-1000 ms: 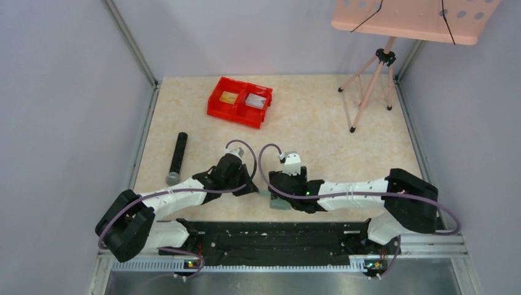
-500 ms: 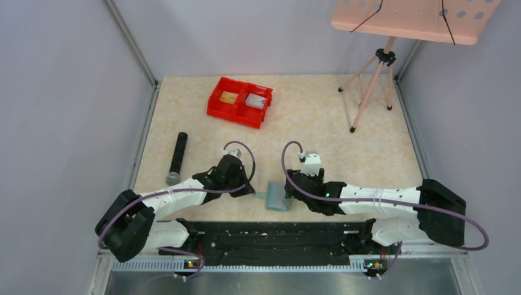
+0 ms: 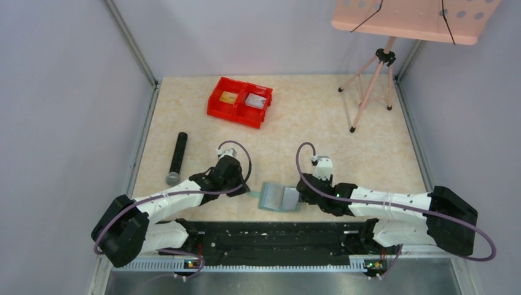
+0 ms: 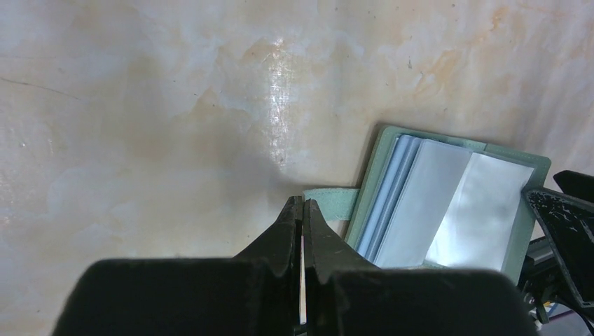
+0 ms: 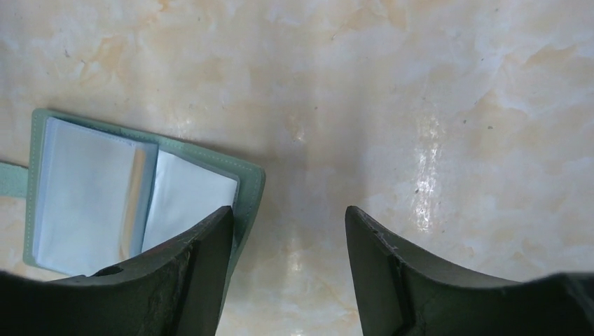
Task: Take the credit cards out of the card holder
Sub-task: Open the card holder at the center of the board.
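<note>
Your left claw [image 4: 302, 204] is pinched shut beside the open wallet [image 4: 448, 210] on the counter [image 4: 140, 105], and your right claw [image 5: 288, 211] is wide open, empty.

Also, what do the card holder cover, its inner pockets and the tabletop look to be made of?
The card holder cover looks like matte sage-green faux leather or a coated fabric, with what seems a seam line along its edge. The inner pockets look like thin pale plastic film, glossy with streaky glare. The tabletop is a glossy marble pattern with light reflections, either stone or laminate; I cannot tell which.
</note>
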`<control>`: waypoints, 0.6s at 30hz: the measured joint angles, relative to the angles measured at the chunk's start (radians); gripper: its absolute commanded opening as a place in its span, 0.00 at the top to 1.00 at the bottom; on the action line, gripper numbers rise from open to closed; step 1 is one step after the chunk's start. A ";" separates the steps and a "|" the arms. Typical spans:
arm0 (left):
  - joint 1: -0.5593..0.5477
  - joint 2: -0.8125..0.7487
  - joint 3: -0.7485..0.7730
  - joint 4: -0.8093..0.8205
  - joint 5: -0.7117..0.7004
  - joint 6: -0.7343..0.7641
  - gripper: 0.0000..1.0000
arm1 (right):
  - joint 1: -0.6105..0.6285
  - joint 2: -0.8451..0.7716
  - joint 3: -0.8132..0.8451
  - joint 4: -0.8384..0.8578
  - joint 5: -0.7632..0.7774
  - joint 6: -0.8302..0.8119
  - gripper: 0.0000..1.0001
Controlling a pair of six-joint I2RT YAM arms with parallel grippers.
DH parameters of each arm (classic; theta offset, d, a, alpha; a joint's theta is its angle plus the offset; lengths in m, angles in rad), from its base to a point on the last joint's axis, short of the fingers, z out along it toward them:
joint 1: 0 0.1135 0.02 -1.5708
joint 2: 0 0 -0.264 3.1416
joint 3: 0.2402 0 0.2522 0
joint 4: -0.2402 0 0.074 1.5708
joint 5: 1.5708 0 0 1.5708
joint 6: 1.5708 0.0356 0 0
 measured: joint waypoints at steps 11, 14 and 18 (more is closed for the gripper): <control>0.000 -0.033 0.000 -0.013 -0.018 -0.007 1.00 | -0.057 -0.002 -0.118 0.240 -0.148 -0.051 0.63; 0.000 -0.036 -0.010 -0.003 -0.018 -0.013 1.00 | -0.095 0.006 -0.144 0.345 -0.196 -0.090 0.67; 0.000 -0.037 -0.024 0.013 -0.014 -0.022 1.00 | -0.116 0.042 -0.149 0.441 -0.230 -0.157 0.73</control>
